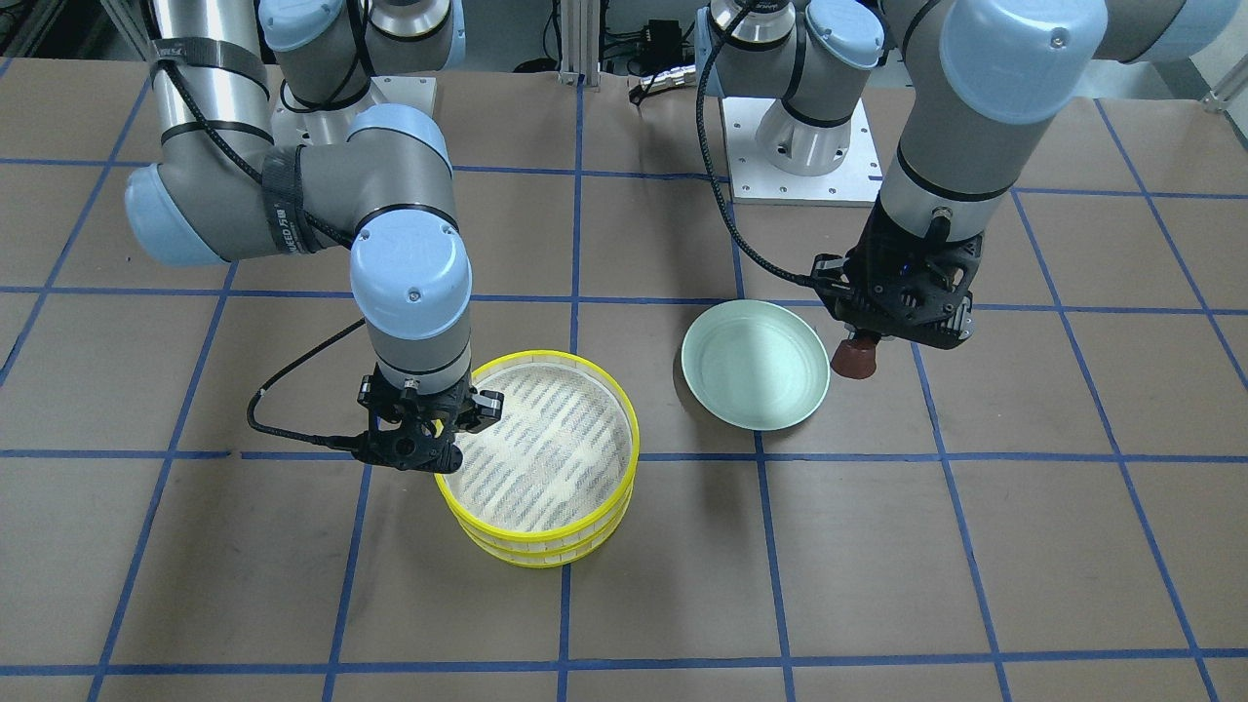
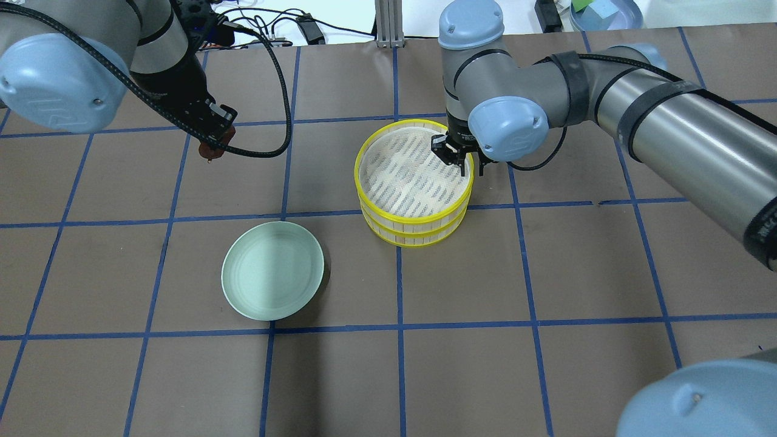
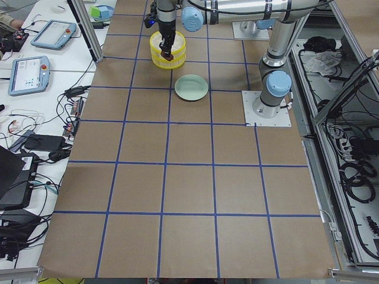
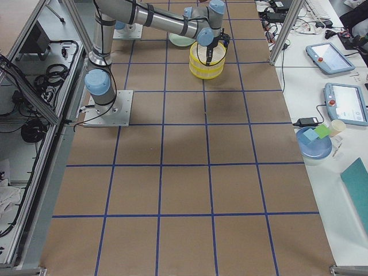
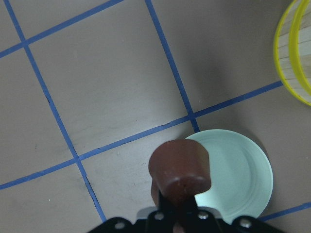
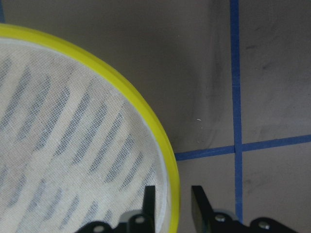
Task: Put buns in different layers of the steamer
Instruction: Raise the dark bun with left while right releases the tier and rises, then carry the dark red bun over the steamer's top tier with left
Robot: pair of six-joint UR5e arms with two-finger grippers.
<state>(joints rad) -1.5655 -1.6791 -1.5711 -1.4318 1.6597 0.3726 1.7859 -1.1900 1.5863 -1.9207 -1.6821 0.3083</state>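
Observation:
My left gripper (image 1: pixel 858 341) is shut on the glossy reddish-brown bun (image 1: pixel 853 359) and holds it in the air beside the pale green plate (image 1: pixel 756 366). In the left wrist view the bun (image 5: pixel 180 167) hangs over the plate's (image 5: pixel 243 170) left edge. The steamer (image 1: pixel 546 356) is a stack of yellow-rimmed trays, and its top mesh floor is bare. My right gripper (image 1: pixel 444 439) stands astride the top tray's rim (image 6: pixel 167 145), one finger inside and one outside, with a small gap showing on the outer side. The cream-white bun shows in no view.
The plate (image 2: pixel 272 270) is empty and lies apart from the steamer (image 2: pixel 357 176) on the brown table with blue tape lines. The left arm's base plate (image 1: pixel 804 175) is behind the plate. Tablets and cables lie beyond the table edges in the side views.

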